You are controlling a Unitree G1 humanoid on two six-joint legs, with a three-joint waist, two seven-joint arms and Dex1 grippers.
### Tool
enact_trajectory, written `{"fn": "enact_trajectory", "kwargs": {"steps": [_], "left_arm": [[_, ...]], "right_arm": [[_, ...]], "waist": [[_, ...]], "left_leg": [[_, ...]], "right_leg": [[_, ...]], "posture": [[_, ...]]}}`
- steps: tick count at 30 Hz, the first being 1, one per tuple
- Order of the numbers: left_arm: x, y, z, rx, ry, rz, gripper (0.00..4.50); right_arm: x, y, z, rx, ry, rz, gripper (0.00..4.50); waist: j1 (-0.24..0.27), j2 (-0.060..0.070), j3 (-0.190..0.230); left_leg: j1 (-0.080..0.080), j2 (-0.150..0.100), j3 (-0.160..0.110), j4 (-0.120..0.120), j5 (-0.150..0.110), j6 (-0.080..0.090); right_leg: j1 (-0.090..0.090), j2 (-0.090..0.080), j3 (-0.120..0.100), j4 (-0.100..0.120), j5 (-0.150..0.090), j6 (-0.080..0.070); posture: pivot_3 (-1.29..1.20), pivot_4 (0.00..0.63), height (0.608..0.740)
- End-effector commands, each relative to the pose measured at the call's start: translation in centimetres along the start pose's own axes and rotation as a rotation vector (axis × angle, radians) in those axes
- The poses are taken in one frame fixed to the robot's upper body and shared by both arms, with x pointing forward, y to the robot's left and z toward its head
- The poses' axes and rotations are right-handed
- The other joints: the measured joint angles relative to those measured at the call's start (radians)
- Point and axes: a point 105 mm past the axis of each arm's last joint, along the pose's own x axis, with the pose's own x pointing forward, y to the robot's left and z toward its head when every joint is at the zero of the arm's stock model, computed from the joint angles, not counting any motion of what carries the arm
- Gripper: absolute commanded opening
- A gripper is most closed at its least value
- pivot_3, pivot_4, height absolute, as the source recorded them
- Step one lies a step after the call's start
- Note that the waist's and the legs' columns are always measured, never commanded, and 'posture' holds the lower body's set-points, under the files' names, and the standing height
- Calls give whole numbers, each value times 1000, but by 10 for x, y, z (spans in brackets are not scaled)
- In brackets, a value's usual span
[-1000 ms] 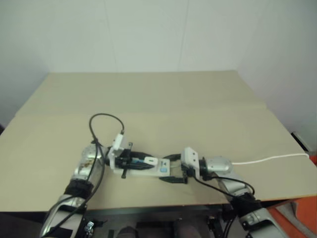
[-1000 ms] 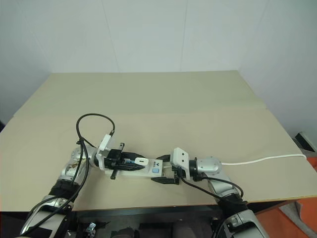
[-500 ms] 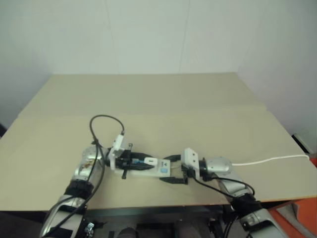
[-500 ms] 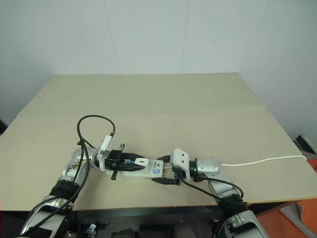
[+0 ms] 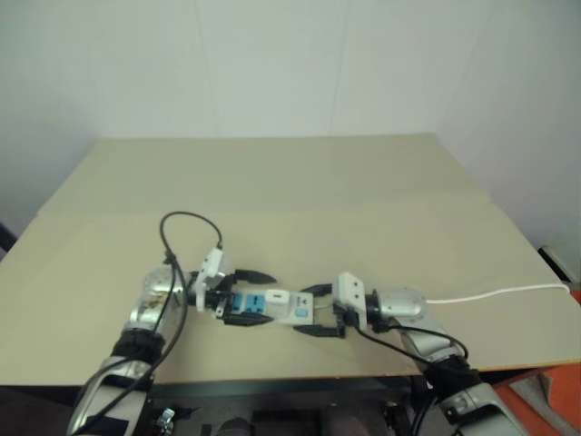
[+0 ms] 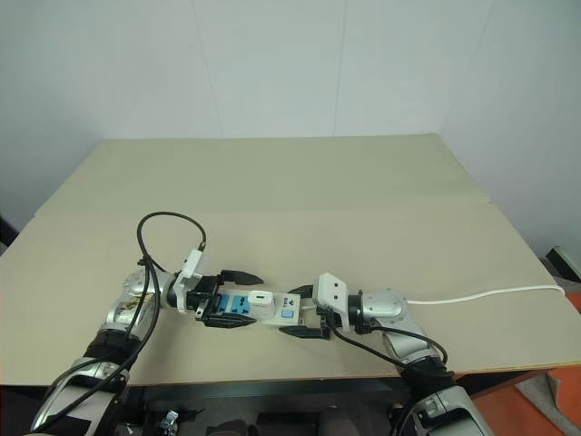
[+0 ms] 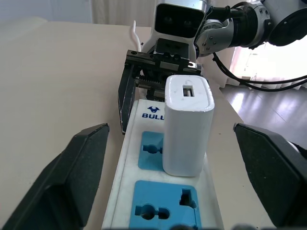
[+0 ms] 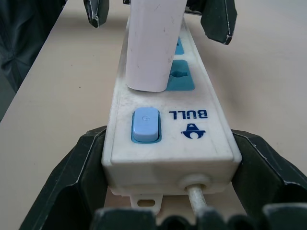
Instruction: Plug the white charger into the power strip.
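Observation:
The power strip lies flat on the table between my two grippers. The white charger stands upright in the socket beside the blue switch, its top port facing up. My left gripper is open, and its black fingers stand wide apart on either side of the strip, touching nothing. My right gripper is shut on the strip's switch end, and its fingers press both side walls. The strip's thin cord leaves that end between the fingers.
The white cord runs right across the tan table to its right edge. The strip lies close to the table's near edge. A white wall stands behind the table.
My left gripper has opened and let go of the charger, which stays standing in the strip. The right gripper and the strip have not moved.

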Motion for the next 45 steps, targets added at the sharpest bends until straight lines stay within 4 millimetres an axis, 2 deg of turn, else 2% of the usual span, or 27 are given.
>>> {"fn": "enact_trajectory", "kwargs": {"steps": [1,4,8,10,12,17,23,27,34,39,45], "left_arm": [[-7,-1,-5,-52,38,11,4485],[-19,-2,14,-26,33,7,4485],[-42,4,39,44,16,84,4485],[-56,4,49,65,15,115,4500],[-69,3,57,84,25,142,4500],[-93,-6,60,94,75,194,4500],[-106,-23,55,57,108,212,4500],[-117,-32,48,43,177,231,4500],[-137,-43,44,28,208,297,4500],[-136,-46,43,25,202,315,4500],[-133,-46,40,29,193,331,4500]], "right_arm": [[2,4,0,-24,7,26,3419],[2,3,1,-19,6,24,3419],[1,-5,4,48,-3,-16,3419],[0,-9,6,59,-11,-27,4136],[-4,-11,9,60,-18,-24,4436],[-16,-16,12,60,-23,-50,4436],[-30,-13,13,17,-4,-80,4436],[-65,-12,24,-32,12,-131,4436],[-159,-2,51,-112,159,-207,4436],[-190,10,64,-117,245,-222,4436],[-198,17,66,-88,269,-244,4436]], "waist": [[0,0,0],[-3,0,0],[0,-1,2],[1,-2,2],[2,-2,4],[4,-2,6],[8,-3,9],[14,-3,9],[31,-3,10],[29,-4,10],[28,-4,10]], "left_leg": [[0,0,0,0,0,0],[-1,0,0,0,0,0],[-4,1,0,-1,0,0],[-4,1,0,-1,0,0],[-5,1,0,-1,0,0],[-7,1,0,-1,0,0],[-8,1,-1,-1,0,0],[-14,0,-1,-1,0,0],[-21,0,1,0,0,0],[-21,0,2,0,0,0],[-20,1,3,0,0,0]], "right_leg": [[0,0,0,0,0,0],[-2,1,0,0,0,0],[-5,1,0,0,0,0],[-5,1,0,-1,0,0],[-5,1,0,-1,0,0],[-7,-1,0,-2,0,0],[-7,-1,-2,-2,0,-1],[-12,-3,-2,-2,0,-1],[-21,-3,-2,-1,0,-1],[-21,-3,-1,-1,0,-1],[-20,-2,0,-1,0,-1]], "posture": [[0,150,740],[0,150,740],[0,150,740],[0,150,740],[0,150,740],[0,150,740],[0,150,740],[0,150,740],[0,150,740],[0,150,740],[0,150,740]]}}
